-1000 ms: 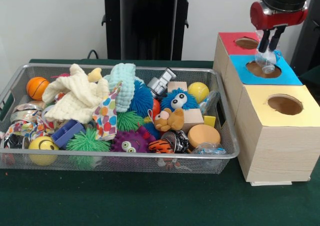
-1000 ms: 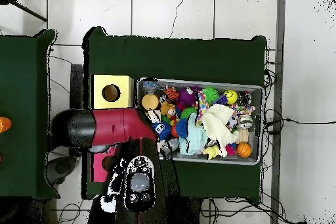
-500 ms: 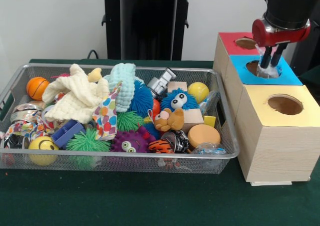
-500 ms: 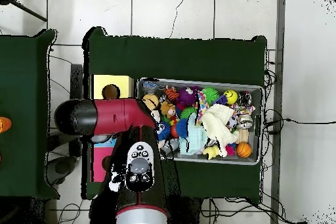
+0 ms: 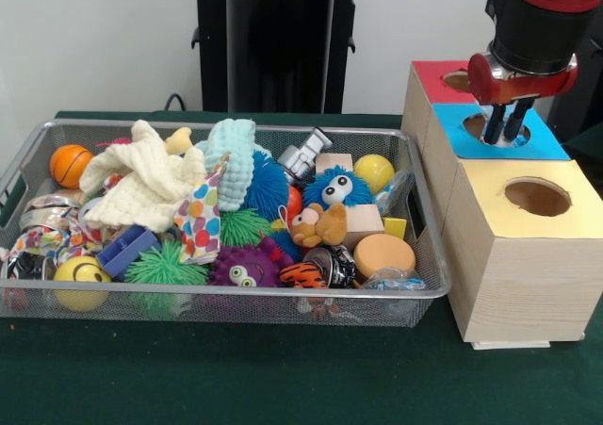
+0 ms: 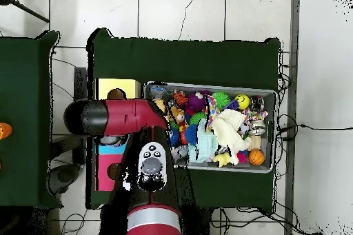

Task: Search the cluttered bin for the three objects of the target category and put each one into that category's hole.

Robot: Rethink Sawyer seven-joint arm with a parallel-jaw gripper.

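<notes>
Three wooden boxes with holes stand in a row right of the bin: red [image 5: 431, 73], blue [image 5: 546, 144] and yellow [image 5: 523, 255]. My gripper [image 5: 504, 135] reaches down into the hole of the blue box. A clear plastic item shows at its tips. In the overhead view the red arm [image 6: 131, 117] lies across the boxes and hides the gripper. The wire bin [image 5: 236, 294] is packed with toys, among them a blue furry ball with eyes [image 5: 336, 188], a small plush bear [image 5: 318, 225] and a yellow ball [image 5: 374, 171].
An orange basketball [image 5: 70, 164] and cream cloth [image 5: 146, 185] lie at the bin's left end. A black pedestal [image 5: 273, 43] stands behind the bin. Green cloth covers the table [image 5: 283, 378].
The gripper came down from above the blue box into its hole. The clear plastic item seen between its tips earlier still shows there.
</notes>
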